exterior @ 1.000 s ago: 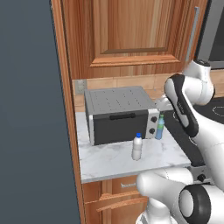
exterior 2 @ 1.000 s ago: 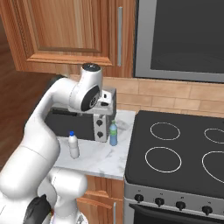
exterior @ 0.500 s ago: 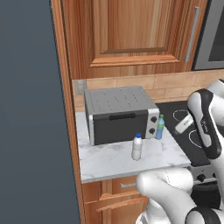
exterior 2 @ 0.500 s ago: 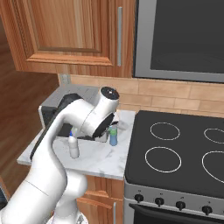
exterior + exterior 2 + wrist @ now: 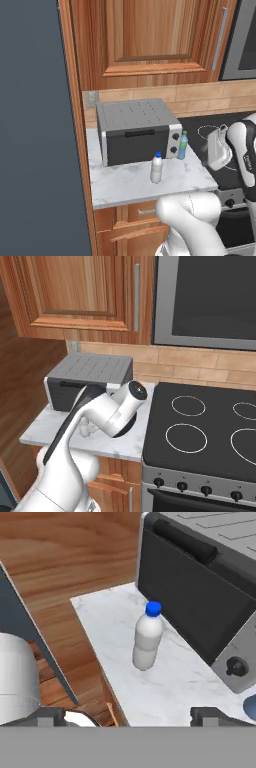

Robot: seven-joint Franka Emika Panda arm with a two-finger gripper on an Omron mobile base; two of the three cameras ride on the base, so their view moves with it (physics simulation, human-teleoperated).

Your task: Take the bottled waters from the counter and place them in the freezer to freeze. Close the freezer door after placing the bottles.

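Two bottled waters are counted on the counter [image 5: 130, 182]: one whitish with a blue cap [image 5: 156, 168], one blue-tinted with a green cap [image 5: 183, 145]. One toaster oven [image 5: 137, 131] is seen behind them. Four stove rings are counted at right.

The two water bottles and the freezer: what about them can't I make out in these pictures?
- Green-capped bottle: in the left base view the toaster oven covers one side; in the hand view the picture edge leaves just a blue sliver.
- Blue-capped bottle: in the right base view the robot's arm hides it.
- Freezer: the left base view shows a flat dark panel, cut off by the edge; handle and inside can't be seen.
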